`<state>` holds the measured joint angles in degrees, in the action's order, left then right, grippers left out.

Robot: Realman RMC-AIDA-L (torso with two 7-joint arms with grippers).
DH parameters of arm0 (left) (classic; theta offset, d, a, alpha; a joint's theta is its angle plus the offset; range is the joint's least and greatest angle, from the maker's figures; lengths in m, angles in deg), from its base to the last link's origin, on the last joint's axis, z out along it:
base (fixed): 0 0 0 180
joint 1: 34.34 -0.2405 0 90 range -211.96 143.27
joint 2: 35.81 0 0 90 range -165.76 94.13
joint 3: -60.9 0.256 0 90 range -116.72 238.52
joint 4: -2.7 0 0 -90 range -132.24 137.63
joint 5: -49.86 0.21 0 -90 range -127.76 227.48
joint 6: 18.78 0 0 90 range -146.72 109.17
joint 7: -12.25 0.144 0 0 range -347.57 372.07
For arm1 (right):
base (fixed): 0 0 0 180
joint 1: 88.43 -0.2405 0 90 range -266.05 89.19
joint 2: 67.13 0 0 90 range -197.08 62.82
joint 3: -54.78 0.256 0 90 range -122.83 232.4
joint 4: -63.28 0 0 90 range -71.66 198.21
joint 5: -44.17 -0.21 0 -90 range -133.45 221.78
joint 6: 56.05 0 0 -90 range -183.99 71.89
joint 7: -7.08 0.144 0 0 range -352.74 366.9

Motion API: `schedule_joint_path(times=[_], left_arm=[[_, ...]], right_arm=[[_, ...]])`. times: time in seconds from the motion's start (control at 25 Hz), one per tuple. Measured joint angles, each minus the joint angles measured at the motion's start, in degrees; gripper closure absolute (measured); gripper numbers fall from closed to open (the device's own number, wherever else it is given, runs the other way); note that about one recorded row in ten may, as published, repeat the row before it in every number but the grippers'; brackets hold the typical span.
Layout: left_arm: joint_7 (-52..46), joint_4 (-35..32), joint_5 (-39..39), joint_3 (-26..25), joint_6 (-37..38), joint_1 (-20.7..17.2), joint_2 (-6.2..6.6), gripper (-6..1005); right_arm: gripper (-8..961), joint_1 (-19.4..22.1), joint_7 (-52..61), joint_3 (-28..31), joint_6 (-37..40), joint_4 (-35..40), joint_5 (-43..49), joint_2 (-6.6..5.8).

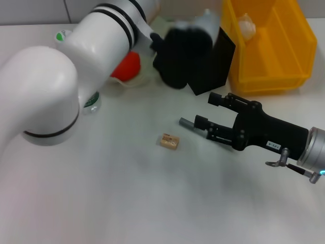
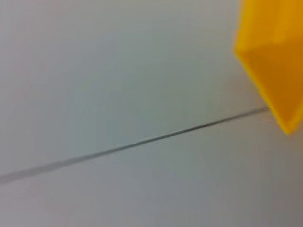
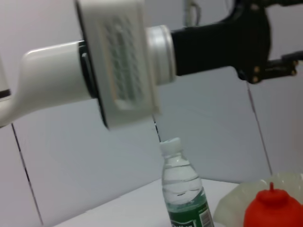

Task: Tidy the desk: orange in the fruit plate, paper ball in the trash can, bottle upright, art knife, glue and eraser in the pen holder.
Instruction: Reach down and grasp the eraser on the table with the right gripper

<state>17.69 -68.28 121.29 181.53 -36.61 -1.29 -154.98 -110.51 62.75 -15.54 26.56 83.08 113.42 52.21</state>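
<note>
The orange [image 1: 128, 65] [image 3: 272, 209] lies in the pale green fruit plate [image 1: 133, 84] [image 3: 233, 202], partly behind my left arm. The bottle [image 1: 92, 102] [image 3: 182, 196] stands upright beside the plate. A white paper ball [image 1: 247, 26] sits inside the yellow trash can [image 1: 269, 76] [image 2: 274, 61]. The eraser [image 1: 169, 141] lies on the table. My right gripper [image 1: 203, 110] hovers open just right of it, with a grey rod on the table beneath its lower finger. My left gripper [image 1: 180, 56] is a blur over the black pen holder [image 1: 216, 63], with something pale beside it. Art knife and glue are not identifiable.
My thick white left arm [image 1: 45, 96] crosses the left side of the table and hides much of the bottle and plate. A tiled wall stands behind the table. The trash can stands directly right of the pen holder.
</note>
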Motion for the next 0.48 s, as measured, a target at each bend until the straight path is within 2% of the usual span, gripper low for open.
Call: schedule_joint_path(times=[0.12,0.16,0.2,0.32,0.36,0.4,0.48], left_arm=[[-14.61,-1.27,-0.13,-1.31,1.07,-0.82,0.06,319],[-23.01,-1.45,-0.17,-2.14,2.11,-1.35,0.14,319],[-23.01,-1.45,-0.17,-2.14,2.11,-1.35,0.14,319],[-34.89,-1.90,-0.25,-3.74,5.08,-2.97,0.24,319],[-43.06,-2.57,-0.83,-5.50,9.02,-4.53,0.27,319],[-43.06,-2.57,-0.83,-5.50,9.02,-4.53,0.27,319],[-52.44,-3.05,-2.80,-8.77,15.76,-6.52,0.44,319]], right_arm=[[191,0.01,0.82,0.27,0.21,-0.18,0.09,-0.13],[191,0.02,0.95,0.28,0.49,-0.19,0.23,-0.16],[191,0.02,0.95,0.28,0.49,-0.19,0.23,-0.16],[191,0.01,2.15,0.99,0.53,-0.17,0.12,-0.19],[191,-0.17,3.86,2.01,0.29,-0.16,0.12,-0.27],[191,-0.17,3.86,2.01,0.29,-0.16,0.12,-0.27],[191,-0.33,4.69,2.41,0.22,-0.16,0.15,-0.40]])
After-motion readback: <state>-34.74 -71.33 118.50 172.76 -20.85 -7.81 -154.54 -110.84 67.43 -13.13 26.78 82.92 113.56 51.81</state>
